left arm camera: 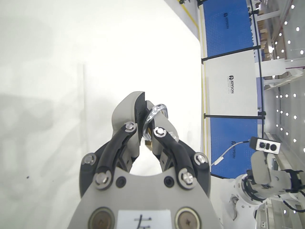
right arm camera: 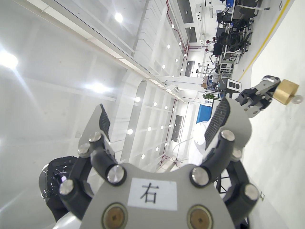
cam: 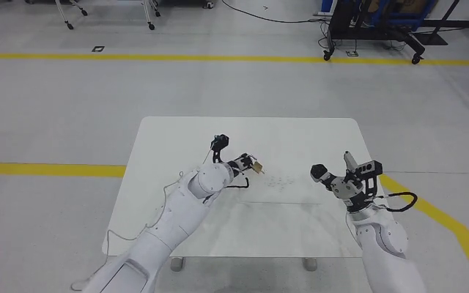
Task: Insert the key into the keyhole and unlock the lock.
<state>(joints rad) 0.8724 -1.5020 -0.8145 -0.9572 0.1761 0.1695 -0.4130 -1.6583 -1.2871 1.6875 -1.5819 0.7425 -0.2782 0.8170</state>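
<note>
**Lock pinched in my left end effector, right one open**

From above, the white counter (cam: 308, 135) lies under both my arms. My left end effector (cam: 248, 164) sits over the counter's middle, clamped on the brass lock (cam: 257, 168). The lock juts from its tip toward my other arm. My right end effector (cam: 335, 170) is well apart from it, toward the counter's right side. Its fingers are spread wide with nothing between them.

From my left wrist camera, I see my fingers drawn together on the lock's silver shackle (left arm camera: 156, 114). Its loop stands out between the dark pads (left arm camera: 140, 109). A sliver of the brass body shows lower down, tucked between the fingers. The bright counter spreads out beyond, and my right arm is farther off past the counter's edge.

From my right wrist camera, my own fingers stand open, their ribbed pads facing each other across the gap. Beyond them, my left end effector holds the lock up off the counter, with the brass body sticking out past its fingertips. A small pale round piece, which I take for the head of the key (right arm camera: 297, 99), sits against the end of the lock away from those fingers. I cannot tell how far it goes into the keyhole.
</note>
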